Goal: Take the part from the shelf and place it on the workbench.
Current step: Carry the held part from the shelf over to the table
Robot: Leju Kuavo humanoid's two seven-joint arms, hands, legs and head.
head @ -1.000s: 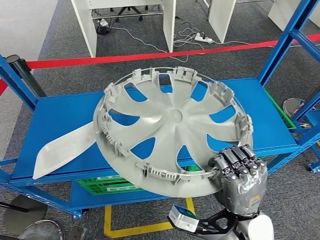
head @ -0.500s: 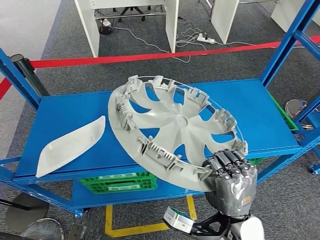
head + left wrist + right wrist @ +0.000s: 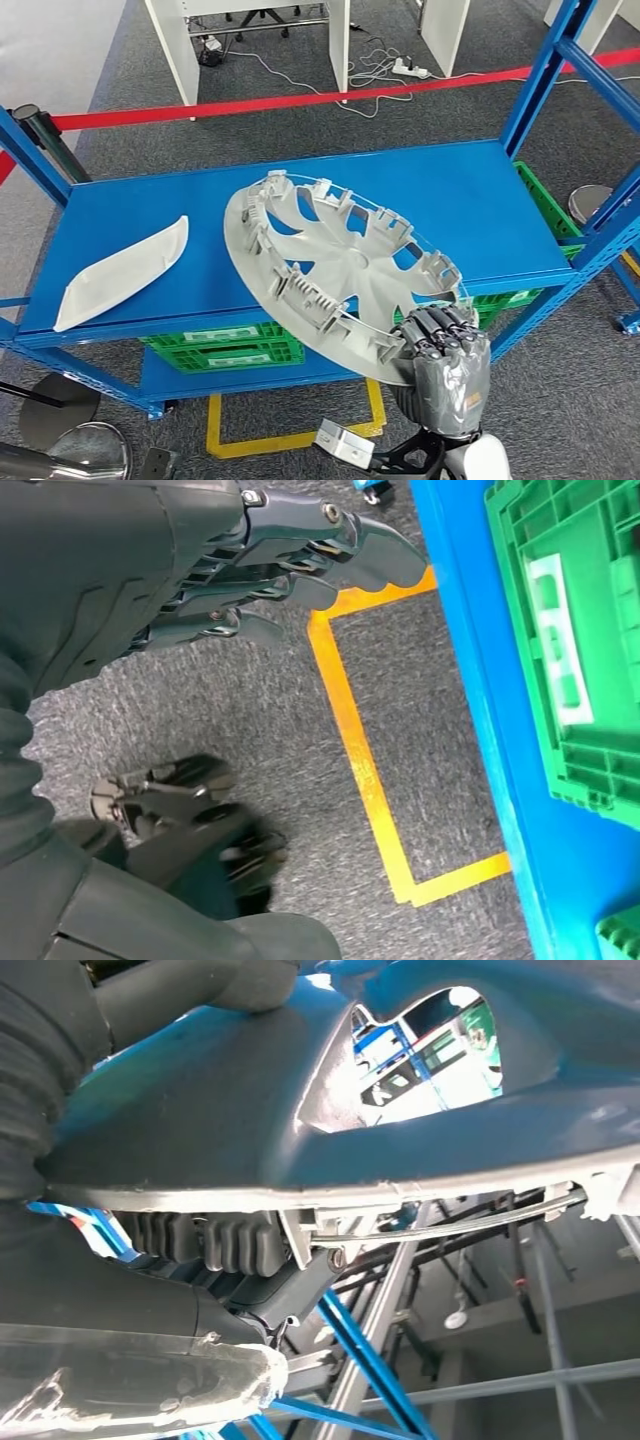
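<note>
A large grey wheel cover [image 3: 340, 270] hangs tilted in front of the blue shelf [image 3: 468, 200], its ribbed back toward me. My right hand [image 3: 445, 370] grips its near rim at the lower right, fingers curled over the edge. Seen from the right wrist, the cover [image 3: 302, 1110] lies close above that hand's dark fingers [image 3: 211, 1240]. My left hand [image 3: 249, 570] hangs over the grey carpet, fingers close together and slightly curled, holding nothing. A white curved panel [image 3: 121, 272] lies on the shelf's left end.
Green crates [image 3: 226, 350] sit on the lower shelf level, one also seen from the left wrist [image 3: 581, 650]. Blue uprights [image 3: 536, 80] frame the shelf ends. A red barrier tape [image 3: 302, 100] runs behind it. Yellow floor tape [image 3: 287, 440] marks the carpet in front.
The wheel cover has tilted more steeply and dropped lower with my right hand, which drifted left and down. The whole view has shifted a little too.
</note>
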